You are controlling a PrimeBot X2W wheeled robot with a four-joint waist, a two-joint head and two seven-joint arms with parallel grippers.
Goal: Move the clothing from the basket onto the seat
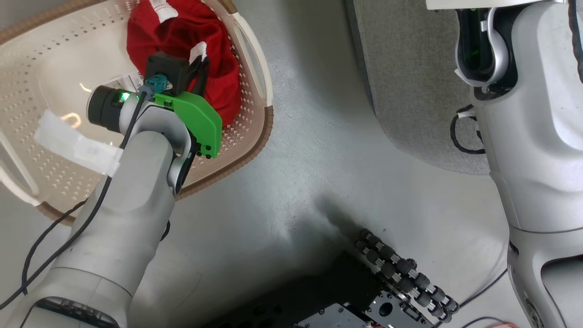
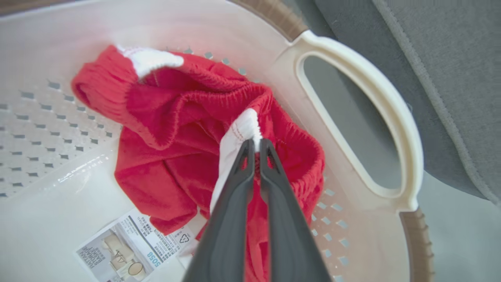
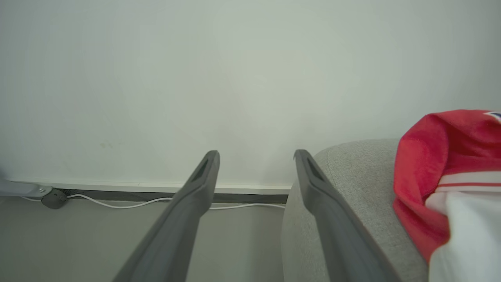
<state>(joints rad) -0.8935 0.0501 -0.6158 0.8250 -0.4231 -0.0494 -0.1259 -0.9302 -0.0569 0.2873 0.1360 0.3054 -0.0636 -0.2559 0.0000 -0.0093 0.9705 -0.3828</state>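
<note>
Left gripper pinched shut on the white elastic trim of the red soft-fabric shorts, which lie bunched inside the cream perforated plastic laundry basket, near its white-handled end. Right gripper spread wide with nothing between its fingers, just beside the light-grey fabric-upholstered sofa. Red white-striped jersey lies on that sofa.
</note>
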